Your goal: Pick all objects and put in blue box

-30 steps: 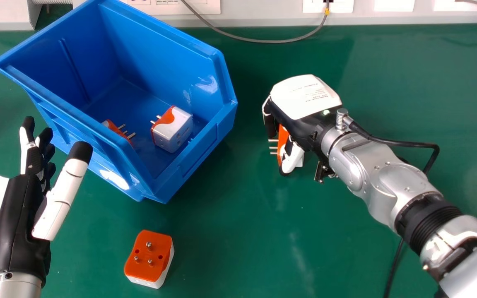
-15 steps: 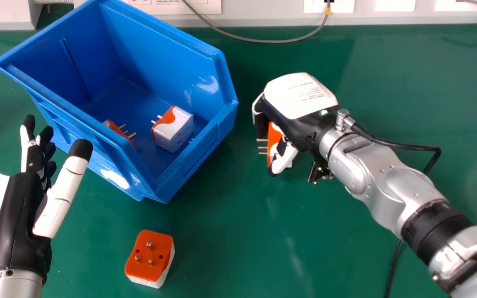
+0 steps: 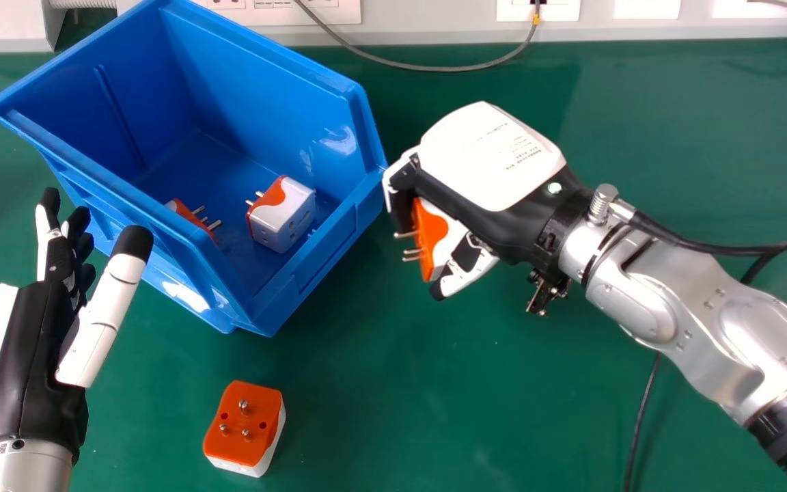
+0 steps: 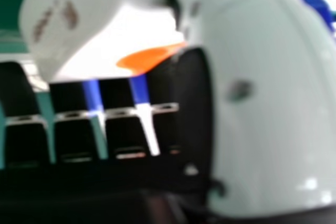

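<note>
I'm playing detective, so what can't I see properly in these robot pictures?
- Head view: the lower part of the far-left adapter, behind the blue box's near wall.
- Head view: part of the held adapter, behind the right hand.
- Head view: the rest of the left forearm, cut off by the bottom edge.

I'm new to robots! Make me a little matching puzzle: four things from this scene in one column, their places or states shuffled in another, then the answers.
1. Blue box
2. Loose adapter
3. Left robot hand
4. Right robot hand

A. Fingers curled round a held adapter
B. Has two adapters inside
C. Open, holding nothing
D. On the green table, pins up

Pairs: 1-B, 2-D, 3-C, 4-A
</note>
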Robot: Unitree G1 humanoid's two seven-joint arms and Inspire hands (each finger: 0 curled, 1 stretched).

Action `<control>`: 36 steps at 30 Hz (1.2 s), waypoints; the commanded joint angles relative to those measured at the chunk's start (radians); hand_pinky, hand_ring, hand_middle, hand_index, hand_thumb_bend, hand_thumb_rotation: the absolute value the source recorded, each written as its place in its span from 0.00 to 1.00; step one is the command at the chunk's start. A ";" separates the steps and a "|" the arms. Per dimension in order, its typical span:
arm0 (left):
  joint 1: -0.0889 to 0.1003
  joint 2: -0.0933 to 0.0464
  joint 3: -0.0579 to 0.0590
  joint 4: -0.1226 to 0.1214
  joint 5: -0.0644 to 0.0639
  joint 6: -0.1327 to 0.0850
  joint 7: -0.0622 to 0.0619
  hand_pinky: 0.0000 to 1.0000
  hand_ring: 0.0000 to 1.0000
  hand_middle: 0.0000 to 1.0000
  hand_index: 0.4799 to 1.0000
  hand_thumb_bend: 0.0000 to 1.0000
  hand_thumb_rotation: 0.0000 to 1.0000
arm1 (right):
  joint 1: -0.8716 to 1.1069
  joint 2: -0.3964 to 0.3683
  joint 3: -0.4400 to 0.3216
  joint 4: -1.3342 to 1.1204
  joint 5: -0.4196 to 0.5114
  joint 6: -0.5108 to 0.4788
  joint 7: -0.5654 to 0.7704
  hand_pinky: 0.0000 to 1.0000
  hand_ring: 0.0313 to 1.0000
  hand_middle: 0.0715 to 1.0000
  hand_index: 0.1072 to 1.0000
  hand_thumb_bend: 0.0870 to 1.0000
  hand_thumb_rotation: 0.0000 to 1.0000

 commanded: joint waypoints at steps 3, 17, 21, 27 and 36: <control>-0.012 0.012 0.007 -0.001 0.004 -0.017 0.004 1.00 1.00 1.00 1.00 0.78 0.82 | 0.012 0.027 -0.050 -0.106 0.043 0.012 0.035 0.36 0.41 0.46 0.41 0.45 0.00; -0.020 0.010 0.001 0.008 0.018 -0.023 0.008 1.00 1.00 1.00 1.00 0.78 0.81 | -0.078 0.165 -0.067 -0.113 0.075 0.007 0.071 0.35 0.40 0.46 0.44 0.45 0.00; -0.015 0.005 -0.002 0.002 0.024 -0.023 0.009 1.00 1.00 1.00 1.00 0.78 0.81 | -0.131 0.202 -0.060 -0.060 0.087 -0.008 0.068 0.34 0.41 0.47 0.44 0.45 0.00; -0.012 0.001 -0.005 -0.005 0.024 -0.019 0.008 1.00 1.00 1.00 1.00 0.79 0.81 | -0.230 0.270 -0.042 0.050 0.057 -0.001 0.059 0.34 0.41 0.47 0.45 0.45 0.00; -0.002 -0.007 -0.009 -0.016 0.020 -0.018 0.010 1.00 1.00 1.00 1.00 0.80 0.82 | -0.410 0.365 0.021 0.296 -0.051 0.026 -0.052 0.33 0.41 0.47 0.46 0.45 0.00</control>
